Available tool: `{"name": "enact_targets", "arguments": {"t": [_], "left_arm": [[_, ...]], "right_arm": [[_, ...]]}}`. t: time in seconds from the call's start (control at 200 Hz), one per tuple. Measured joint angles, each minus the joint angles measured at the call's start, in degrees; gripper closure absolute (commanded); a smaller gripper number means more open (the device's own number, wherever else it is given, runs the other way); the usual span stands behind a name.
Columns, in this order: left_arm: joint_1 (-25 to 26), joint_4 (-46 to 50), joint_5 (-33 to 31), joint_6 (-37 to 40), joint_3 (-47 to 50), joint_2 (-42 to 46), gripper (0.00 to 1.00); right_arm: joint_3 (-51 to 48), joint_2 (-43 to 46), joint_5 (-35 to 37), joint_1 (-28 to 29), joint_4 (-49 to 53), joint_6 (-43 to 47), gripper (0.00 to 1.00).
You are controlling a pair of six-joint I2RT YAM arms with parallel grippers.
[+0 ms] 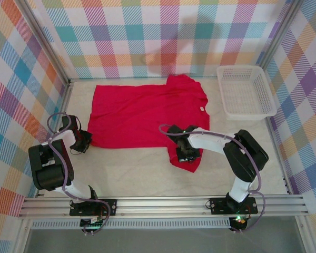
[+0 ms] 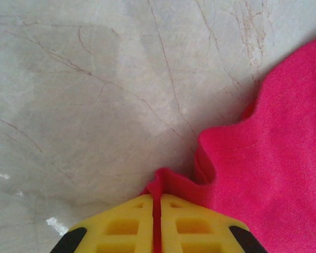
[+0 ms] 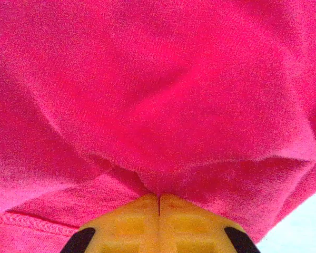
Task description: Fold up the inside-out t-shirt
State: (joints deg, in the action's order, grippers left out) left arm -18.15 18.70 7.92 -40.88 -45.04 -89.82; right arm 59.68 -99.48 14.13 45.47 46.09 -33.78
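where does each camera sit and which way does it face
Top external: fixed above and behind the arms, looking down on the table, t-shirt and basket; both arms show, bases at the bottom.
Left wrist: on the left arm, facing the table and the t-shirt's edge; the left gripper shows, slightly open, with cloth between its fingers.
Right wrist: on the right arm, close against the t-shirt; the right gripper shows, shut on a fold.
Shared: all three views show the t-shirt.
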Motion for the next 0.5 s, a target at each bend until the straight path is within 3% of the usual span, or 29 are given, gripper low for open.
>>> {"name": "enact_targets", "arguments": {"t": [0.335,0.5], "left_arm": [[0.0,0.42,0.0,0.02,-0.02,0.09,0.89],[0.0,0.44,0.0,0.02,-0.02,0.09,0.89]], "right_arm": [[0.15,5.2,0.35,0.0,3.15,0.0,1.0],[0.57,8.7,-0.28,0.0,3.67,-0.02,0.85]]}}
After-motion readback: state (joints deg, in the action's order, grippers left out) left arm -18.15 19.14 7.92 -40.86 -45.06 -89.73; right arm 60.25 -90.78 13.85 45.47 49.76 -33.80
